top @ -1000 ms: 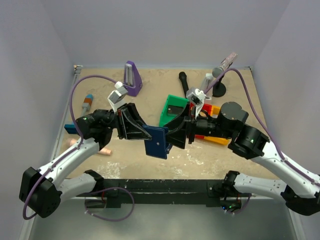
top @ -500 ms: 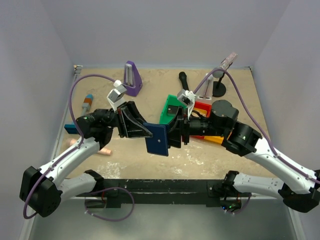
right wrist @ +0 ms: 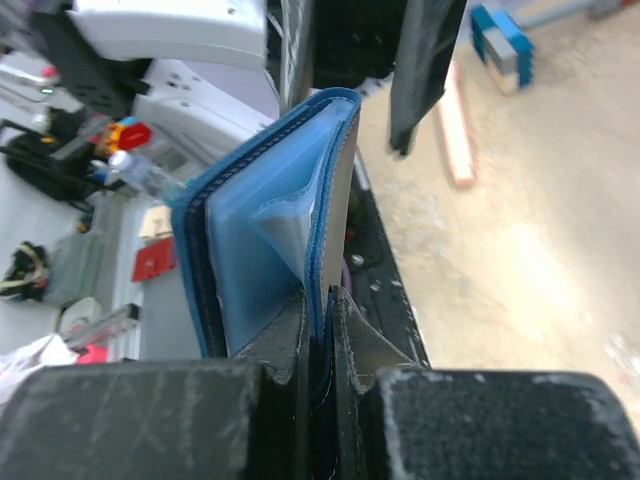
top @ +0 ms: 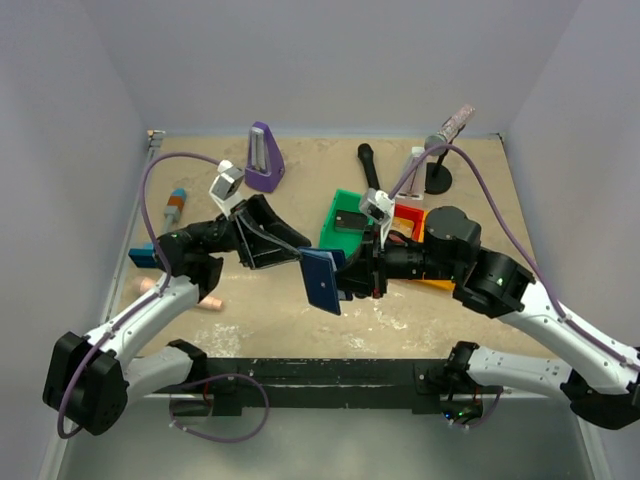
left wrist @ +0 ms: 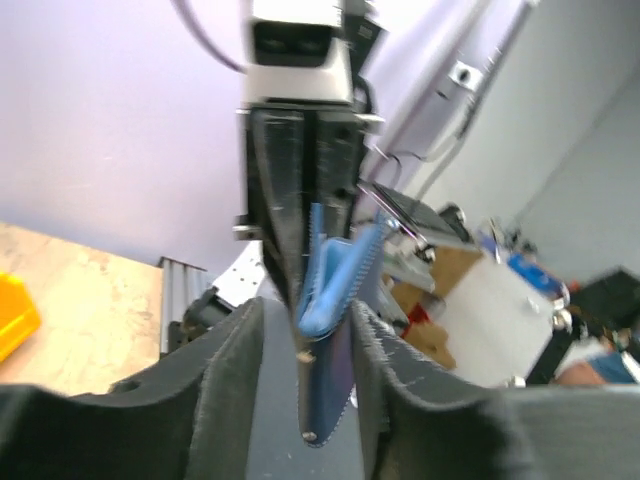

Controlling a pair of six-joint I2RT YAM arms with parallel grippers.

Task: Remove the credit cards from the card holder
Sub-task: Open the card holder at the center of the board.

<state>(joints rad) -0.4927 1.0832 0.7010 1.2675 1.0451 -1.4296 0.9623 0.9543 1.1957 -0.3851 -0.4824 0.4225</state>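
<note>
The card holder (top: 322, 280), a dark navy bifold, hangs above the sandy table between both arms. In the right wrist view the card holder (right wrist: 255, 210) stands half open, showing pale blue inner panels. My right gripper (right wrist: 322, 298) is shut on one of its panels, and it reaches in from the right (top: 352, 278). The holder's other edge (left wrist: 330, 330) sits between the fingers of my left gripper (left wrist: 305, 312), which stand apart with a gap on the left side. From above, the left gripper (top: 298, 252) comes in from the left. The credit cards are hidden inside the holder.
A green bin (top: 338, 232) and red and orange pieces (top: 412, 216) lie behind the right gripper. A purple stand (top: 262, 158), a black handle (top: 367, 160) and a black-based stand (top: 437, 178) sit at the back. A blue block (top: 140, 258) lies at the left.
My right gripper has closed onto the holder's panel. My left gripper's fingers have spread apart and it has moved slightly sideways. The holder has shifted slightly to the right.
</note>
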